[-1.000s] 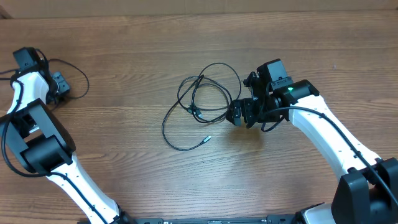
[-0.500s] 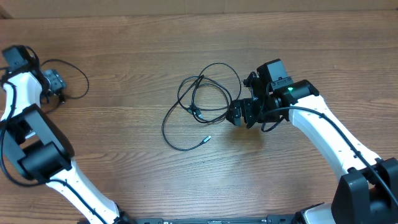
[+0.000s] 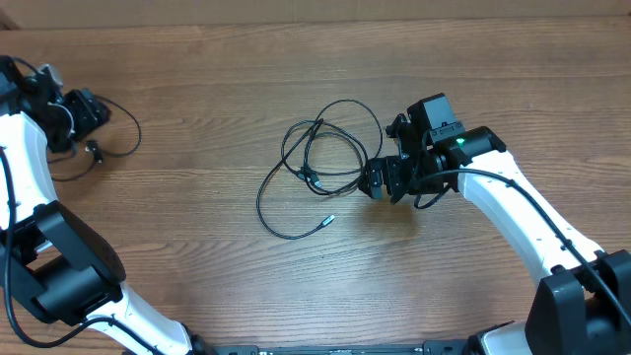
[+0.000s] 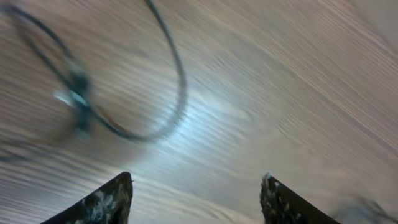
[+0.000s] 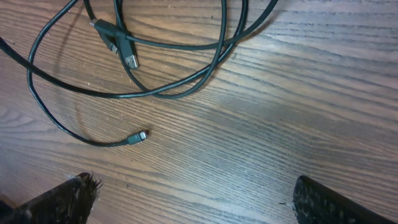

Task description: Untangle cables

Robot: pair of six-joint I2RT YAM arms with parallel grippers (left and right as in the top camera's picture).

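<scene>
Wooden table (image 3: 197, 59): brown grain, filling every view. We take the cable tangle (image 3: 320, 158) near its middle as our reference.

Right arm (image 3: 513, 212): white, reaching in from the near right of the tangle.

Left arm (image 3: 20, 158): white, far left of the tangle, at the table's edge.

Right gripper (image 3: 378, 182): just right of the tangle. Its jaws are spread wide with bare wood between them, and nothing is held.

Left gripper (image 3: 84, 110): well apart from the tangle, far to its left. Its wrist view is blurred, but we see the fingers (image 4: 112, 199) parted over bare wood, gripping nothing.

Cable tangle: thin black cords in overlapping loops, lying flat, with small connectors (image 5: 118, 43) where the strands cross.

Single cable (image 3: 123, 138): a separate black loop far left of the tangle, beside the left gripper. We cannot tell whether they touch.

Silver plug (image 5: 135, 137): a free cord end on the near side of the tangle, lying clear of the loops.
</scene>
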